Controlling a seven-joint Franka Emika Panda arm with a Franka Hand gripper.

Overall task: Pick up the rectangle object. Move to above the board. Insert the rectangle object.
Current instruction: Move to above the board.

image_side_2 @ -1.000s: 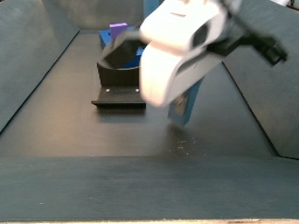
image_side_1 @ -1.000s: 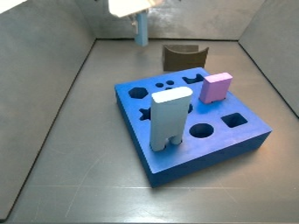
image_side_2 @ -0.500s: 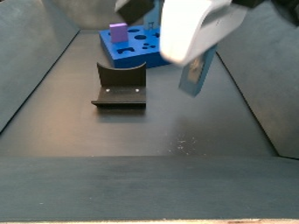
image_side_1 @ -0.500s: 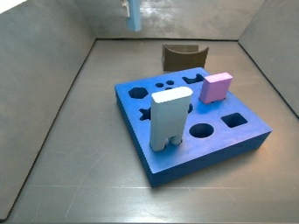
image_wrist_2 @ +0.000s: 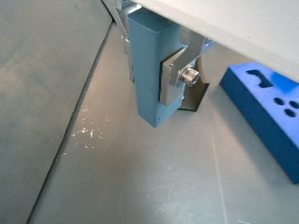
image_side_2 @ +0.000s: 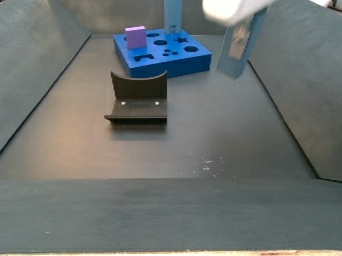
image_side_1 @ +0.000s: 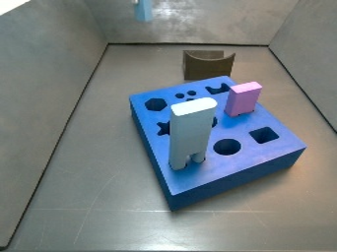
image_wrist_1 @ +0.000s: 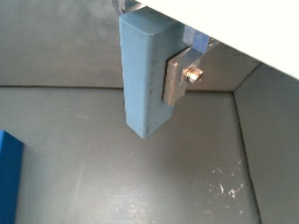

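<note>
High above the floor, the tool grips the bar upright between its silver fingers, clear of the grey floor in both wrist views. Off to one side lies the board, with a pink block and a whitish block standing in it.

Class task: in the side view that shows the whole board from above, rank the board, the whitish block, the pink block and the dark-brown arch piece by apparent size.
1. The board.
2. The whitish block.
3. The dark-brown arch piece and the pink block look alike; the arch stands farther back, so unranked.
The gripper, at the top edge, holds the rectangle object.
</note>
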